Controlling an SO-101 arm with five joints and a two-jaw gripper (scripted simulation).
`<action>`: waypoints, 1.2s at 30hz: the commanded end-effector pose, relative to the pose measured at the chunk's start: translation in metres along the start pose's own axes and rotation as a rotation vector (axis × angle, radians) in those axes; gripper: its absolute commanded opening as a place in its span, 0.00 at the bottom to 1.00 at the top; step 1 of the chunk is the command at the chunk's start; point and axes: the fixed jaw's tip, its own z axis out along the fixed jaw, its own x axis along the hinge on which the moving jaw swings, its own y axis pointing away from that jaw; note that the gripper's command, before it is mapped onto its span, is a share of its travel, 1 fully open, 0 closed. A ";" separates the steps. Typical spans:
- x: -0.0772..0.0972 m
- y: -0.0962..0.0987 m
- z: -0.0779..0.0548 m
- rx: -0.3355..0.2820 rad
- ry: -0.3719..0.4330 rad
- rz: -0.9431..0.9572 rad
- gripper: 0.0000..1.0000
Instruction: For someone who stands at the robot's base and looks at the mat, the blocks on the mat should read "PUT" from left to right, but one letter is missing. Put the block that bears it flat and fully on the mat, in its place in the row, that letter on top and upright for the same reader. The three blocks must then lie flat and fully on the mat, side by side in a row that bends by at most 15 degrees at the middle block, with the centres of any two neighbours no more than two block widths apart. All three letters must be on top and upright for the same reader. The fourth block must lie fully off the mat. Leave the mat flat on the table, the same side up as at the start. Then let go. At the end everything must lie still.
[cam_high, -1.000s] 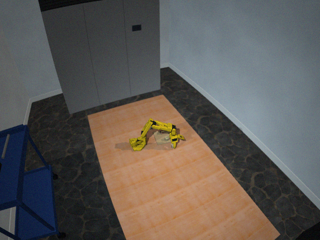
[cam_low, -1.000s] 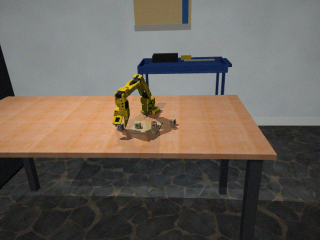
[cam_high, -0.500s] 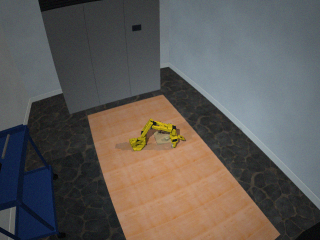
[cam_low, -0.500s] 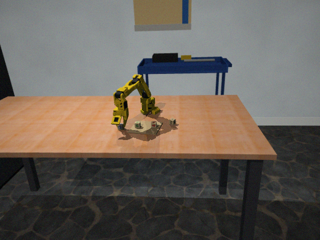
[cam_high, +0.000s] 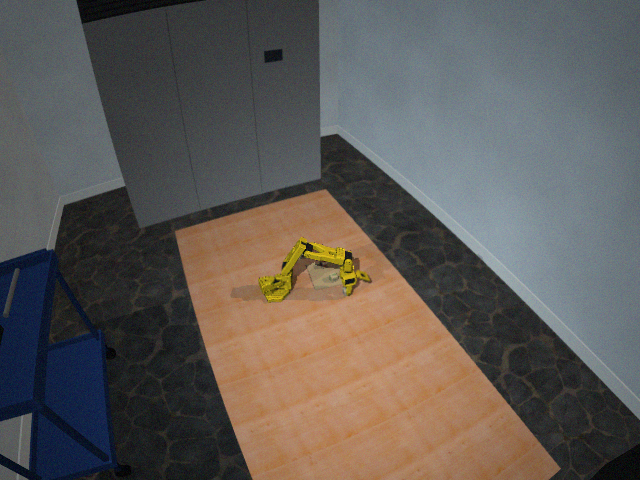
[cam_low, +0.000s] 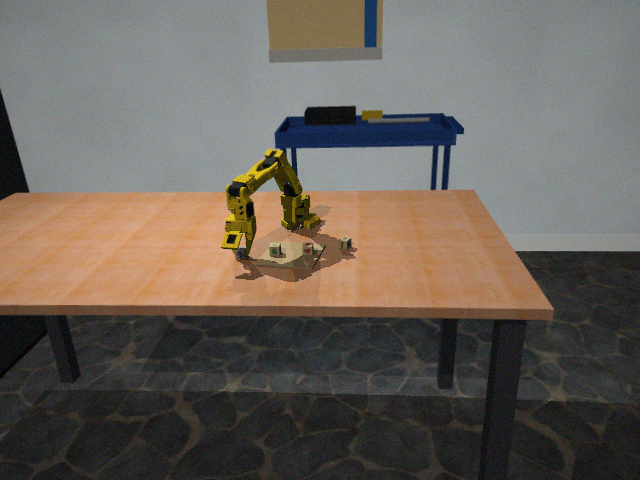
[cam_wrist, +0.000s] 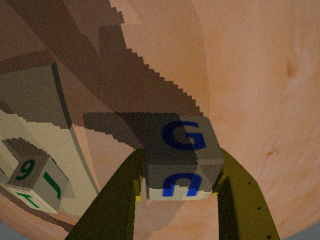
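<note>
My gripper is shut on a block with blue letters, a G on one face and a U on another. The block rests on the bare table just beside the tan mat; it also shows in the exterior view under the fingers. On the mat lie a block with green letters, also seen in the wrist view, and a block with red letters. A fourth block lies on the table off the mat's other side. The arm reaches down over the mat's edge.
The mat lies flat on the orange table. A blue side table stands behind, and a grey cabinet stands against the wall in the top view.
</note>
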 end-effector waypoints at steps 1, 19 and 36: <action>-0.007 -0.003 -0.012 0.019 -0.057 0.000 0.13; -0.007 -0.003 -0.012 0.019 -0.057 0.000 0.00; -0.008 -0.003 -0.040 0.023 -0.069 0.000 0.00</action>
